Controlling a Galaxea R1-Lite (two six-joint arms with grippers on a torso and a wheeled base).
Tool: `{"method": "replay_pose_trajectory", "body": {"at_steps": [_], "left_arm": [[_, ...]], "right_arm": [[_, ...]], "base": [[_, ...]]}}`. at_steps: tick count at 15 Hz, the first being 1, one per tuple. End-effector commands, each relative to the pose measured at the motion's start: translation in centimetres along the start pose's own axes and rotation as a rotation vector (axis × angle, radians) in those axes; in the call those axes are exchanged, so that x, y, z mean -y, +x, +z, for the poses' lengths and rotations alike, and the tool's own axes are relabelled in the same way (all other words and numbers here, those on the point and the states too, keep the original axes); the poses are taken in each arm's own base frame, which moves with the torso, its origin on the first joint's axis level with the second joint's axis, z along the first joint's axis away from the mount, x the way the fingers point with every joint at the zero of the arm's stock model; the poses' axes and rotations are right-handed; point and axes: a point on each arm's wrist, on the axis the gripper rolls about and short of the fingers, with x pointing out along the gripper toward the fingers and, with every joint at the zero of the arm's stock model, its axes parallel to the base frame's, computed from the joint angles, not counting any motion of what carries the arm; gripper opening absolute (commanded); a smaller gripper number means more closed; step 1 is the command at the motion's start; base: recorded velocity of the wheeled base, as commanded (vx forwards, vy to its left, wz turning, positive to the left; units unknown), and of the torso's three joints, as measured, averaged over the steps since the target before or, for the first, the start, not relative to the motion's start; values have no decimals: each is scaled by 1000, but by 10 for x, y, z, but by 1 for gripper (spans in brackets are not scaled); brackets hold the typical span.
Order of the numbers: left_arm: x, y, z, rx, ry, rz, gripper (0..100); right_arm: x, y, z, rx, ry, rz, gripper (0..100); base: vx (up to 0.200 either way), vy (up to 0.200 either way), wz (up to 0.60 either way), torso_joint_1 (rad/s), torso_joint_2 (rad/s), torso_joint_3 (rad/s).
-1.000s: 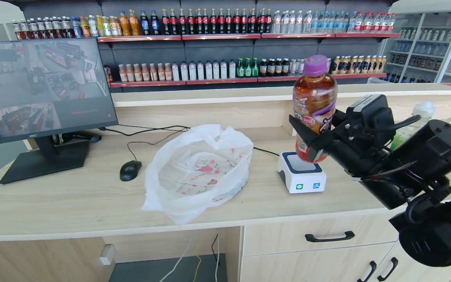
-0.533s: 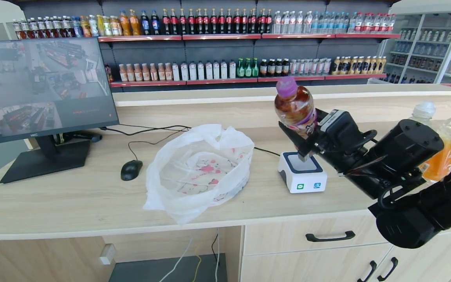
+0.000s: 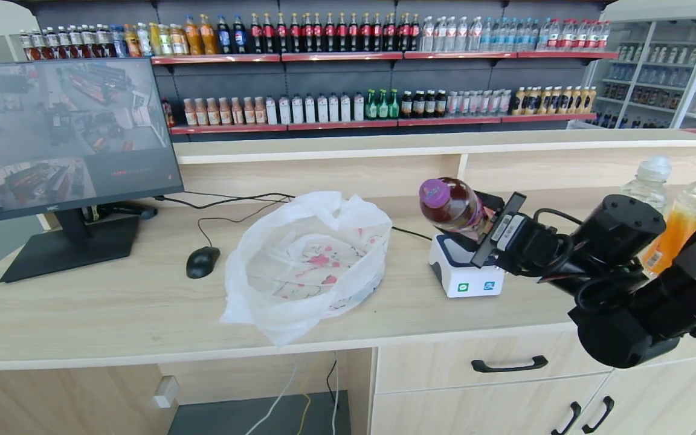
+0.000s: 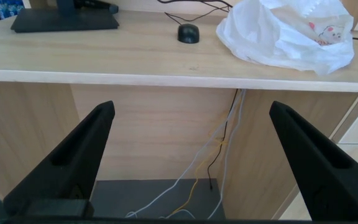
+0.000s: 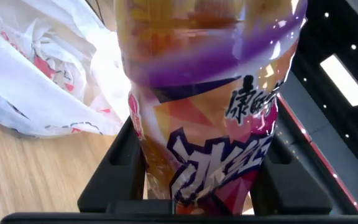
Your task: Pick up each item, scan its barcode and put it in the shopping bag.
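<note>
Purple-capped bottle (image 3: pixel 454 208) tilted over scanner (image 3: pixel 466 279), left gripper (image 4: pixel 191 111) spread

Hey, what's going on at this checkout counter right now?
The right gripper holds a purple-capped drink bottle tipped over the white scanner, jaws shut around it. The open shopping bag lies beside the scanner on the counter. The left gripper hangs below the counter edge, jaws open and empty.

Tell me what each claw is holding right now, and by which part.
The right claw grips the bottle around its labelled middle; left claw open, empty.
</note>
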Motion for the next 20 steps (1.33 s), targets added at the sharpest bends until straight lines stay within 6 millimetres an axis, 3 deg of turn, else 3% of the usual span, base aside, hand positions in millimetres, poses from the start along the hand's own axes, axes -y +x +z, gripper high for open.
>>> {"method": "replay_pose_trajectory", "body": {"at_steps": [1, 6, 20], "left_arm": [[0, 0, 0, 0, 0, 0, 100], [0, 0, 0, 0, 0, 0, 100], [0, 0, 0, 0, 0, 0, 100]], "right_arm": [[0, -6, -15, -16, -8, 16, 0], [-7, -5, -26, 24, -38, 71, 0], [-17, -8, -17, 51, -61, 116, 0]], "base": [[0, 0, 0, 0, 0, 0], [0, 0, 0, 0, 0, 0], [0, 0, 0, 0, 0, 0]]}}
